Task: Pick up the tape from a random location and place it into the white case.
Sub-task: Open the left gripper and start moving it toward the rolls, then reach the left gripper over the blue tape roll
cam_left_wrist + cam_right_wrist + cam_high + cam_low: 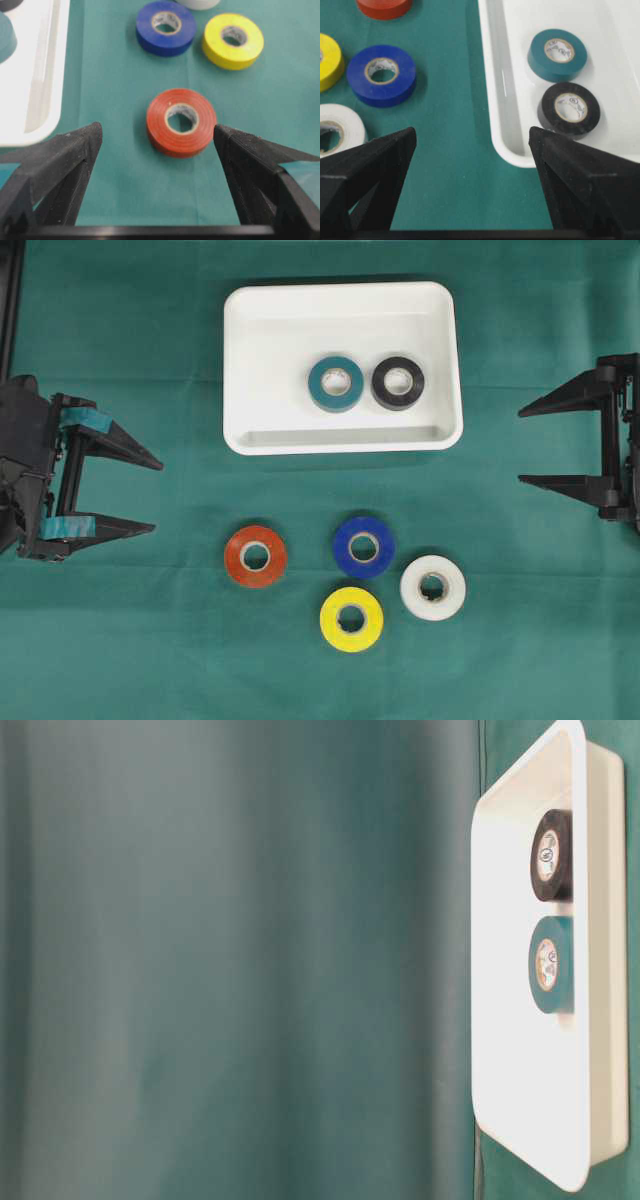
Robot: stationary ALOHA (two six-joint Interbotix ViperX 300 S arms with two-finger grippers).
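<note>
Tape: four rolls lie loose on the cloth below the case; red roll [255,556], blue roll [363,546], yellow roll [351,619], white roll [432,587].
Case: white case [250,360] holds a teal roll [336,383] and a black roll [398,383], side by side.
Progress: judge two rolls placed, four left.
Left gripper [150,492]: jaws wide apart, empty; your wrist view frames the red roll between them, not touching.
Right gripper [528,445]: jaws wide apart, empty, beside the case.
Next: you would likely take the red roll.
</note>
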